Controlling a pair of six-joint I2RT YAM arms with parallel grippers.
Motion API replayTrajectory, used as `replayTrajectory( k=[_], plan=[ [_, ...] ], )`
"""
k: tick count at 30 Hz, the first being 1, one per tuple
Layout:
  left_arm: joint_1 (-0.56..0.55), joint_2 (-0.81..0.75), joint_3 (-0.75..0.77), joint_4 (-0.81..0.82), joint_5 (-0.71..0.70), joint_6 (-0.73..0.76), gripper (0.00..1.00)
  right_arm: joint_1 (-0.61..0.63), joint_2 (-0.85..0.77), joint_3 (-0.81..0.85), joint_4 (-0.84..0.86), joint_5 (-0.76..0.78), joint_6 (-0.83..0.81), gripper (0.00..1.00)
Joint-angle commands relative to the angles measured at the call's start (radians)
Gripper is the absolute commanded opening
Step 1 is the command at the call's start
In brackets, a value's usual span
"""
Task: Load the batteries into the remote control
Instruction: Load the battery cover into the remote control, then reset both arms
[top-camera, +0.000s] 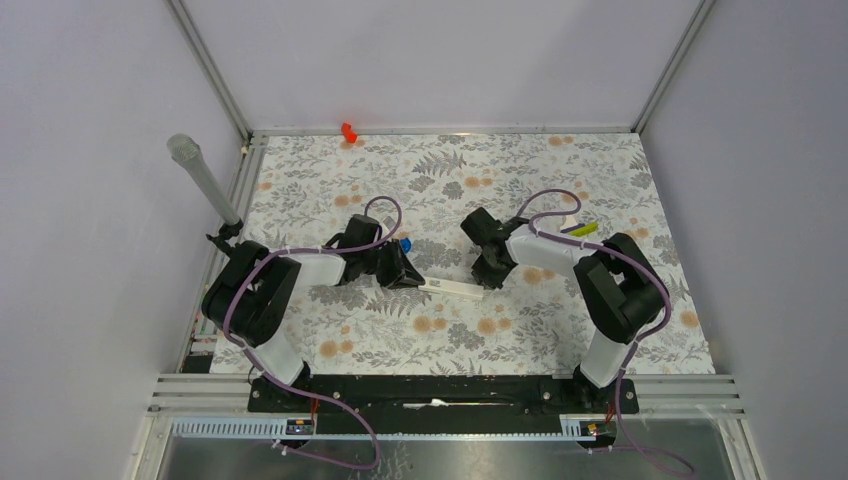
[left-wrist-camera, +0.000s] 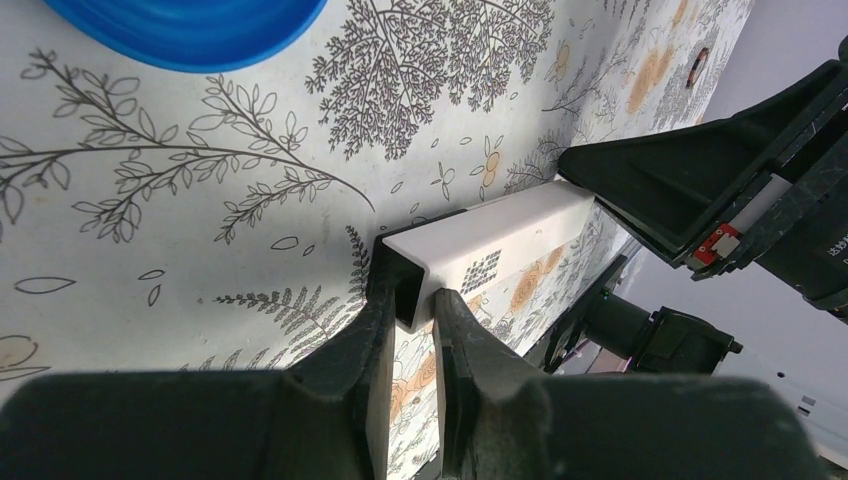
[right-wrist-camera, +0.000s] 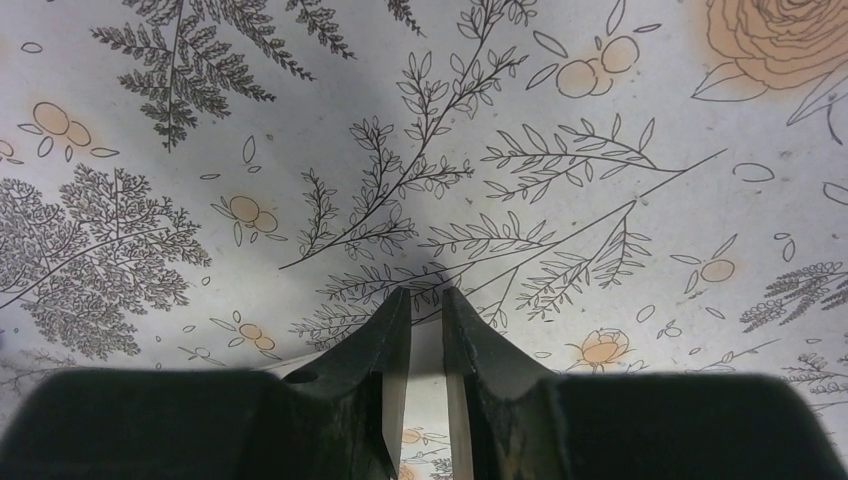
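Observation:
The white remote control (top-camera: 452, 288) lies on the floral table between my two grippers. My left gripper (top-camera: 402, 270) is shut on its left end; in the left wrist view the fingertips (left-wrist-camera: 380, 300) clamp the end of the remote (left-wrist-camera: 500, 240) that has the dark recess. My right gripper (top-camera: 490, 270) is at the remote's other end; in the right wrist view the gripper (right-wrist-camera: 427, 300) has a narrow gap between its fingers with the white remote (right-wrist-camera: 426, 345) in it. No batteries show in any view.
A blue blob (top-camera: 405, 243) lies just behind the left gripper and shows at the top left of the left wrist view (left-wrist-camera: 190, 25). A yellow-green item (top-camera: 585, 228) lies by the right arm. A small dark ring (left-wrist-camera: 697, 65), a red object (top-camera: 348, 131) and a grey microphone (top-camera: 200, 175) are further off.

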Motion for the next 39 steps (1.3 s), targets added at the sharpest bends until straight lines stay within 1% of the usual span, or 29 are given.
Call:
replayTrajectory(
  k=[1, 4, 7, 10, 12, 14, 18, 21, 26, 27, 28, 30, 33, 36, 39],
  plan=[
    [-0.056, 0.023, -0.030, -0.030, 0.048, -0.021, 0.00, 0.082, 0.167, -0.030, 0.170, -0.133, 0.145, 0.23],
    [-0.055, 0.019, -0.025, -0.045, 0.040, -0.012, 0.00, 0.081, 0.170, -0.048, 0.176, -0.126, 0.145, 0.23],
    [-0.052, 0.015, -0.007, -0.087, 0.012, 0.018, 0.00, 0.071, 0.131, -0.062, 0.162, -0.063, 0.107, 0.24],
    [-0.037, 0.007, 0.021, -0.136, -0.023, 0.043, 0.00, 0.037, 0.084, -0.082, 0.152, -0.013, 0.031, 0.32],
    [-0.024, -0.003, 0.052, -0.190, -0.056, 0.066, 0.01, 0.006, 0.040, -0.105, 0.176, 0.004, -0.056, 0.41],
    [-0.013, -0.016, 0.100, -0.248, -0.090, 0.094, 0.09, -0.026, -0.013, -0.126, 0.183, 0.017, -0.109, 0.53],
    [0.004, -0.028, 0.235, -0.366, -0.144, 0.150, 0.33, -0.065, -0.137, -0.118, 0.219, 0.074, -0.275, 0.62],
    [0.014, -0.041, 0.335, -0.449, -0.186, 0.189, 0.51, -0.098, -0.207, -0.081, 0.211, 0.098, -0.386, 0.64],
    [0.046, -0.088, 0.483, -0.589, -0.289, 0.272, 0.75, -0.164, -0.330, -0.041, 0.202, 0.102, -0.537, 0.70],
    [0.055, -0.109, 0.497, -0.601, -0.308, 0.282, 0.95, -0.169, -0.355, -0.033, 0.192, 0.121, -0.569, 0.73],
    [0.067, -0.132, 0.506, -0.607, -0.320, 0.289, 0.98, -0.170, -0.383, -0.024, 0.186, 0.146, -0.608, 0.78],
    [0.093, -0.182, 0.524, -0.618, -0.324, 0.306, 0.99, -0.171, -0.442, -0.012, 0.173, 0.202, -0.690, 0.88],
    [0.102, -0.256, 0.588, -0.692, -0.428, 0.363, 0.99, -0.172, -0.543, 0.019, 0.151, 0.312, -0.800, 0.98],
    [0.101, -0.331, 0.659, -0.759, -0.531, 0.426, 0.99, -0.172, -0.637, 0.068, 0.134, 0.457, -0.883, 1.00],
    [0.101, -0.419, 0.709, -0.786, -0.597, 0.475, 0.99, -0.172, -0.725, 0.113, 0.153, 0.576, -0.954, 1.00]
  ],
)
